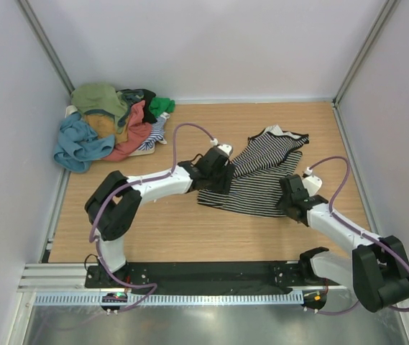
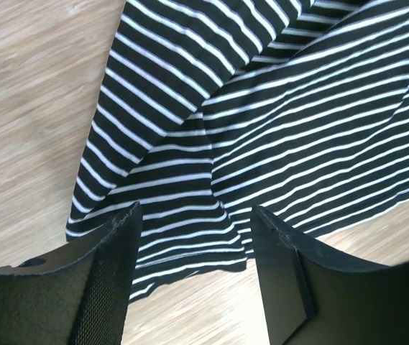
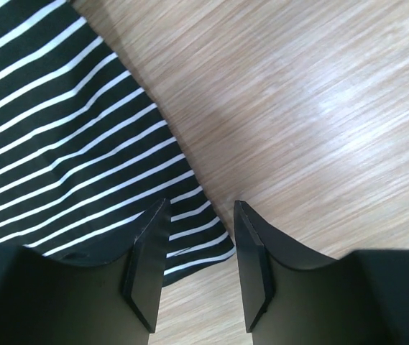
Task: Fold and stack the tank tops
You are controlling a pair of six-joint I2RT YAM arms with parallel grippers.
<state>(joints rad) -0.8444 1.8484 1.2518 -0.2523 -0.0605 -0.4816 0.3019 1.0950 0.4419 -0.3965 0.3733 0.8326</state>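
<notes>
The table [image 1: 190, 230] is pale wood-grain laminate, smooth and flat. On its centre-right lies the striped top [image 1: 258, 176], thin black cloth with narrow white stripes. It is spread roughly flat, straps toward the far wall, with one panel lapped slantwise over another near its left side. The pile of tops [image 1: 111, 126] sits crumpled in the far-left corner, well apart: olive, blue, coral, mustard and green cloth, soft and shapeless.

The left gripper [image 2: 193, 237] hangs over the near-left hem with its fingers spread wide. The hem corner lies between them, not pinched. The right gripper [image 3: 200, 215] hangs over the near-right hem corner with its fingers parted and nothing clamped.

Step in hand, as judged: take both hem corners for the fold.
- Lower each gripper until one finger slides under the hem edge.
- Pinch a single layer only; the lapped panel on the left invites a double grab.
- Lift both corners evenly to keep the thin cloth from skewing.
</notes>
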